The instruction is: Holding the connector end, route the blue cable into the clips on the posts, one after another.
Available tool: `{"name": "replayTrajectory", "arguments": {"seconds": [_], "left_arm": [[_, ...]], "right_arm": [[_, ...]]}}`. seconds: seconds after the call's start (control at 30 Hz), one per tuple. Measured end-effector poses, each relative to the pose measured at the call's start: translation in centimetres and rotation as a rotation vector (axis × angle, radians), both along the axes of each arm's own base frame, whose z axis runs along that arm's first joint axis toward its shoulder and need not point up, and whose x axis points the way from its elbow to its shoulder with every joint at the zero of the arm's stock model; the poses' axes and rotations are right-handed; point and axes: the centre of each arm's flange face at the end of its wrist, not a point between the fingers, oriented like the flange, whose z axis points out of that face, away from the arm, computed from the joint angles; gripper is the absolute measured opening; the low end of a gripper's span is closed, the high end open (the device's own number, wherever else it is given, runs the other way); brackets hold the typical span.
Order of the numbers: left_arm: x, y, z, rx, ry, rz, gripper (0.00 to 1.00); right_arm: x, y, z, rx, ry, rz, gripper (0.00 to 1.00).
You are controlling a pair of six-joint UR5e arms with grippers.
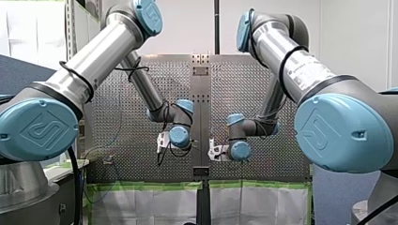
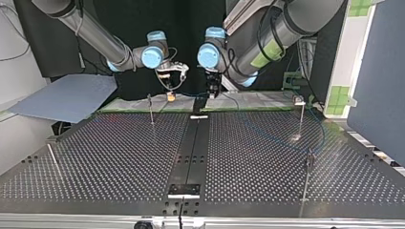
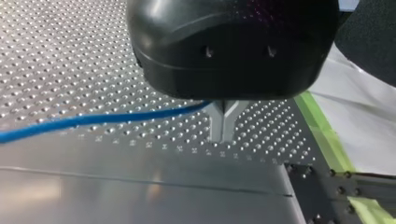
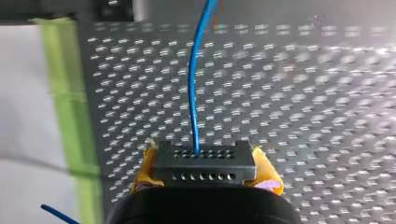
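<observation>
At the top view's far desk (image 2: 119, 152) edge: blue cable (image 3: 93, 119) held twice.
My right gripper (image 4: 205, 169) clamps the black connector (image 4: 205, 161); my left gripper (image 3: 222, 133) pinches the blue cable beside it, probably for tension toward the posts (image 2: 151, 107).

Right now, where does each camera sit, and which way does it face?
Front view: behind and above the shoulders, looking over the silver perforated metal table; my left arm and my right arm frame it.
Top view: across the table, facing both arms, sides crossed.
Left wrist view: on my left arm, past the black left gripper toward the thin blue cable.
Right wrist view: on my right arm; the right gripper clamps the dark rectangular connector.
Shared: both wrist views show cable and table.
</observation>
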Motion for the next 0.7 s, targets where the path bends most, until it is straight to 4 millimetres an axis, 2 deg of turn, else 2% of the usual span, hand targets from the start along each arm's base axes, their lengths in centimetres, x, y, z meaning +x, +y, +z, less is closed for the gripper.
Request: {"name": "replayTrajectory", "arguments": {"seconds": [0.23, 0.47, 0.7], "left_arm": [[-2.0, -1.9, -3.2, -0.001, 0.0, -0.02, 0.0], [-2.6, -2.7, -4.0, -0.019, -0.022, -0.029, 0.0], [-4.6, -4.4, -6.7, -0.032, -0.025, -0.063, 0.0]], "right_arm": [[-1.4, 0.7, -2.8, 0.025, 0.026, -0.016, 0.0], [-3.7, 1.5, -4.2, 0.026, 0.029, -0.052, 0.0], [-5.7, 2.4, -5.2, 0.013, 0.028, -0.082, 0.0]]}}
